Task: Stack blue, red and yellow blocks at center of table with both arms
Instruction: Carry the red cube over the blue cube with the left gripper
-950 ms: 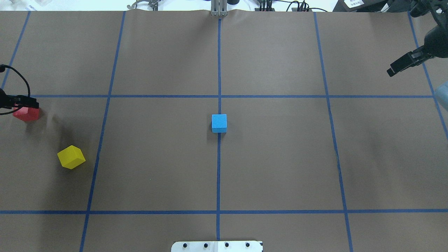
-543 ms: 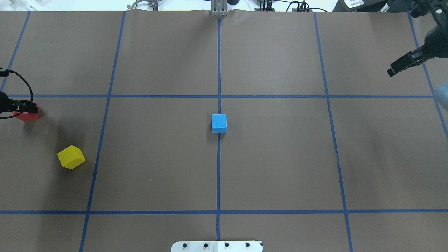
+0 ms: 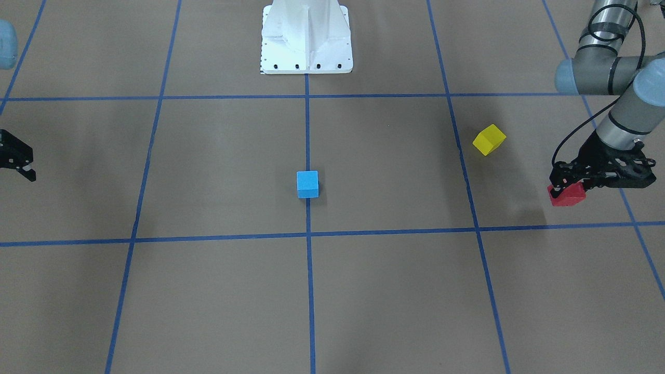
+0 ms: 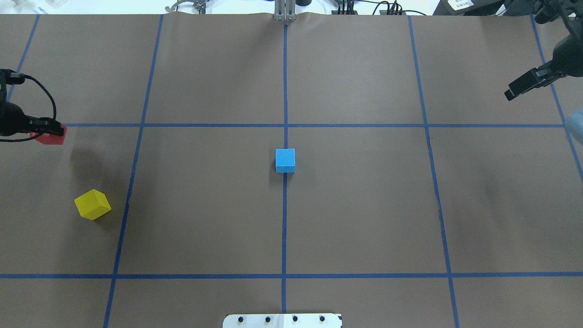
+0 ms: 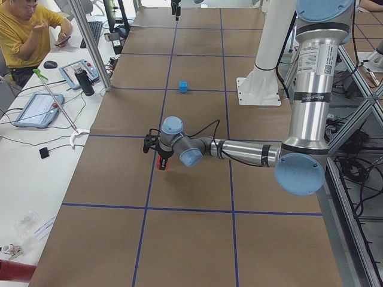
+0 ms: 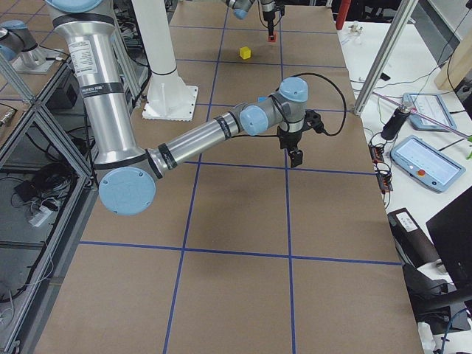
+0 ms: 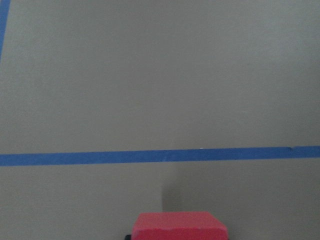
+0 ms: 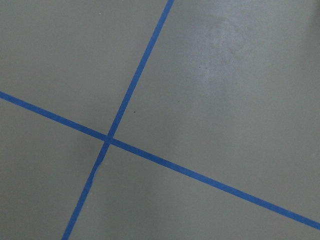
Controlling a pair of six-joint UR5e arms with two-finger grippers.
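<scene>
The blue block sits at the table's centre on the middle blue tape line, and also shows in the front view. The yellow block lies on the left side of the table, turned at an angle. My left gripper is shut on the red block and holds it above the paper at the far left; the front view shows the red block under the fingers, and the left wrist view shows its top. My right gripper hangs open and empty at the far right.
Brown paper with blue tape grid lines covers the table. The white robot base plate is at the near edge. An operator sits at a side desk with tablets beyond the table's far edge.
My left gripper has risen with the red block in it and shifted a little toward the centre and the far side. The blue block, the yellow block and the right arm have not moved.
</scene>
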